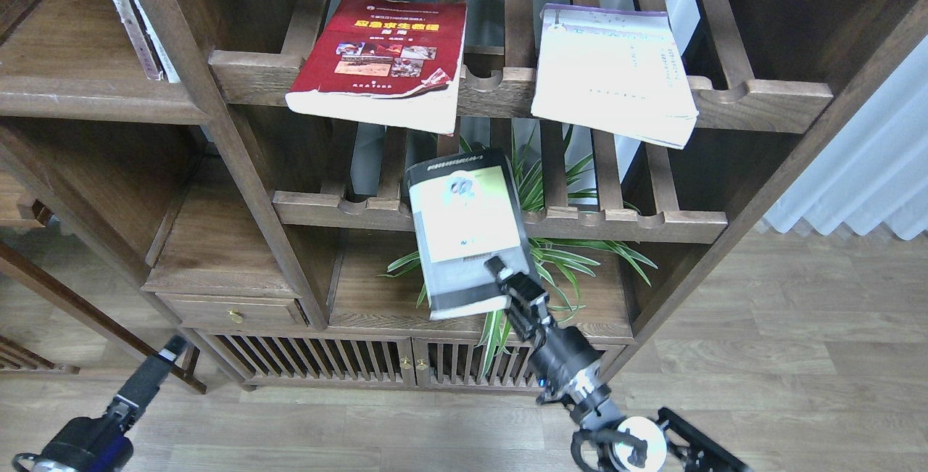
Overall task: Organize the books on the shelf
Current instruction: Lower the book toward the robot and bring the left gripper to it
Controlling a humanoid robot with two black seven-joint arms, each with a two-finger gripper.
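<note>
The right gripper (505,276) clamps the near corner of the dark-grey paperback with yellow-green panel (467,229), held before the lower slatted rack (616,224); so slight a hold risks it pivoting loose.

Non-task stuff in frame: two slatted racks with scalloped front rails, upper rack (761,98) and lower rack (638,224), one above the other. Spider plant (573,258) sits behind and below the lower rack, leaves poking up through the slats. Small drawer with brass knob (234,315) at lower left. Cabinet doors with vertical bars (319,363) along the bottom. Wood-plank floor (761,378). White pleated curtain (870,175) at far right.
</note>
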